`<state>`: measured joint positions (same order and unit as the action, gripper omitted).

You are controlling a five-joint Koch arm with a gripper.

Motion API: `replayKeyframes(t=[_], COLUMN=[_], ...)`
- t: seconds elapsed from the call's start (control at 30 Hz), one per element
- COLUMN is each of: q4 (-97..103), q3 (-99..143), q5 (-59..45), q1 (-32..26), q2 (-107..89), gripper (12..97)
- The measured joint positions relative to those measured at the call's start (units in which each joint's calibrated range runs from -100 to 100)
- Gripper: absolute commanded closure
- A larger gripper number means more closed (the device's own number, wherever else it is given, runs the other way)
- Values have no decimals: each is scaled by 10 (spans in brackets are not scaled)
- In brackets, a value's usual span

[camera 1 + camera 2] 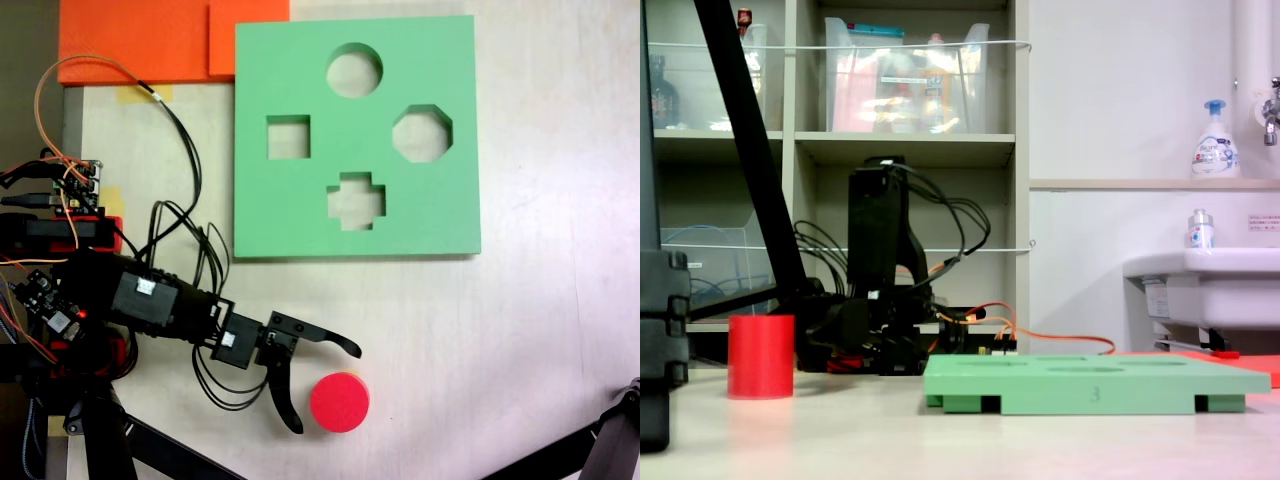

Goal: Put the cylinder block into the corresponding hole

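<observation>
The red cylinder block (pixel 339 402) stands upright on the pale counter (pixel 540 330), well below the green foam board (pixel 300 215) in a fixed view, and apart from the board in both fixed views. The gripper (pixel 324 388) is released, its two black jaws spread in a wide V with the block sitting just off the open mouth, not yet between them; whether the lower tip touches the block's side is hard to tell from above. The likeliest trouble is that tip nudging the light foam block away as the arm advances, so that the jaws close on its edge and tip it or roll it off rather than seating it squarely. The circular hole (pixel 354 70) lies at the far edge of the board, beyond the cross-shaped cutout (pixel 356 200), with the square cutout (pixel 288 137) and the octagonal cutout (pixel 422 133) flanking the route, so a low carry could catch the board's near edge, which stands raised off the counter in the low fixed view (pixel 1080 385). A tilted block would probably jam on the hole's rim. Open counter lies to the right of the block and board; the arm's loose cables (pixel 190 180) hang near the board's left edge and could snag there.
</observation>
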<state>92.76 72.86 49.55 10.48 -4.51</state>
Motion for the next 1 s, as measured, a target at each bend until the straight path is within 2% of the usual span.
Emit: replayKeyframes(t=[0.13,0.2,0.3,0.47,0.67,0.7,0.8,0.87,1.0], q4=[0,0,0,0,0,0,0,0,0], q3=[-62,-86,-90,-87,-46,-46,-46,-49,-95], q5=[5,8,15,22,23,23,23,26,28], q1=[0,1,2,4,3,3,3,1,0], q2=[70,96,111,111,111,111,109,109,109], gripper=[326,395,608,718,713,689,525,457,428])
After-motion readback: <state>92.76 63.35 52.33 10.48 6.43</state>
